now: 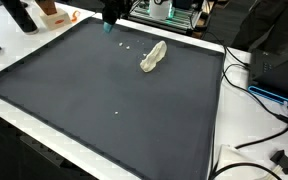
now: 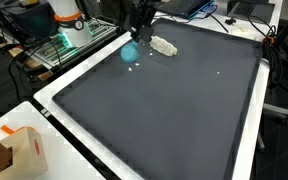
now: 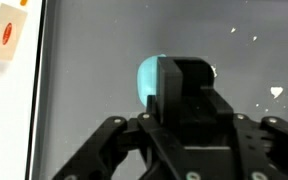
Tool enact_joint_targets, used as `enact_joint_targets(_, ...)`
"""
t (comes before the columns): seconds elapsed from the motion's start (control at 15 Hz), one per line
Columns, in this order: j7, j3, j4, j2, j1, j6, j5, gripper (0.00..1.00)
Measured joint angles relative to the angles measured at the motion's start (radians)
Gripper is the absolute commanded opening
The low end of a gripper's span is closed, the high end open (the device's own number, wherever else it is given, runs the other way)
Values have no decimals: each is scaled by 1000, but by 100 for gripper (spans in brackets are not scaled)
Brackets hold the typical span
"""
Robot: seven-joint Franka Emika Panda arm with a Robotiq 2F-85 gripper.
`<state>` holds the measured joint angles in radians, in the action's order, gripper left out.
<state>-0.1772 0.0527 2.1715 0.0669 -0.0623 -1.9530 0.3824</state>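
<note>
The blue round object is up over the mat (image 2: 174,120) near its edge, held in the gripper (image 2: 136,32). In the wrist view it shows behind the fingers (image 3: 189,90). These read as one dark block, but the jaws are closed on the object. A lump of dough or clay (image 2: 164,46) lies near. This looks like a hold. Setting it down calls for descending, then opening wide.

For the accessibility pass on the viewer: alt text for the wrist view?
A black gripper fills the lower centre, partly hiding a pale blue round object against a dark grey mat. An orange-and-white box shows at the upper left, beside the mat.
</note>
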Motion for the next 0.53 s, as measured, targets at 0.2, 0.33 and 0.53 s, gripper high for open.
enact_joint_targets(0.2,-40,3,-2,2,-9,-20,43,50)
enact_joint_targets(0.33,-41,3,-5,2,-9,-21,44,50)
enact_joint_targets(0.53,-41,3,-7,3,-9,-21,44,50)
